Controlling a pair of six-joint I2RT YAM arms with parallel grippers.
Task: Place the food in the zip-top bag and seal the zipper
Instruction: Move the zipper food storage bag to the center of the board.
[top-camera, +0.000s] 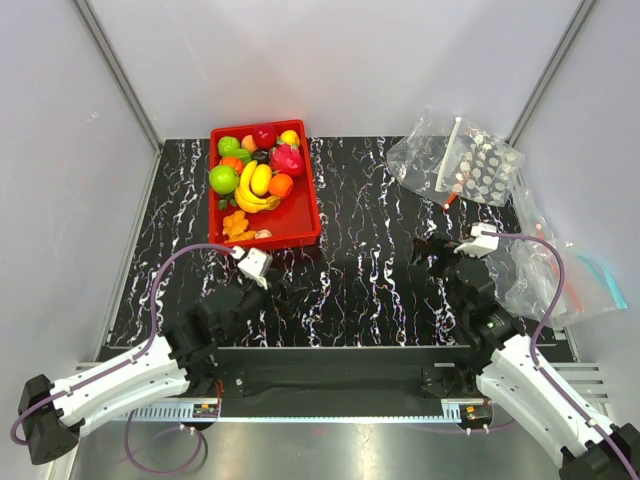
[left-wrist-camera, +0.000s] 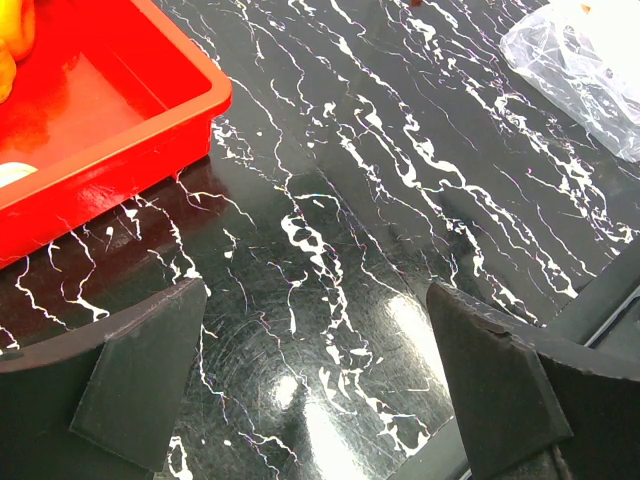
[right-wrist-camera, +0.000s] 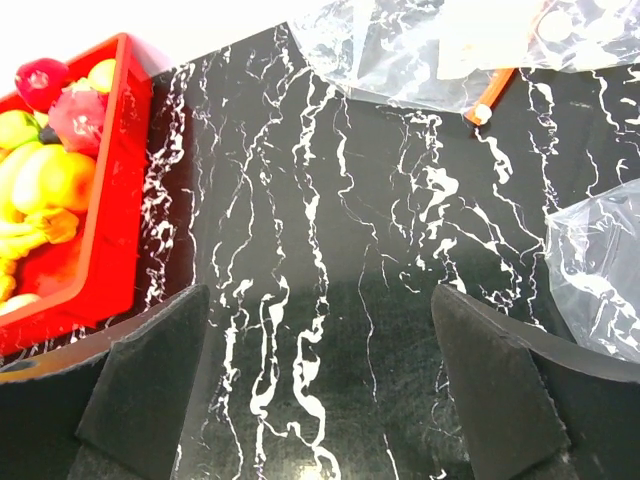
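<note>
The top camera is looking steeply down from above and behind the arm bases, framing the whole marbled table (top-camera: 380, 290). The camera on the left gripper (left-wrist-camera: 315, 300) is sitting low, close in front of the red tray (top-camera: 296, 215). The camera on the right gripper (right-wrist-camera: 320, 300) is looking from farther right. All three are sharing the tray's near right corner.

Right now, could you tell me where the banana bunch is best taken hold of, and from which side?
Grip the banana bunch across its near curved end, coming straight down with the left claw, which is open and closest. The apple and orange crowd its sides, but the near end faces bare tray floor, so the fingers should have room there.
</note>
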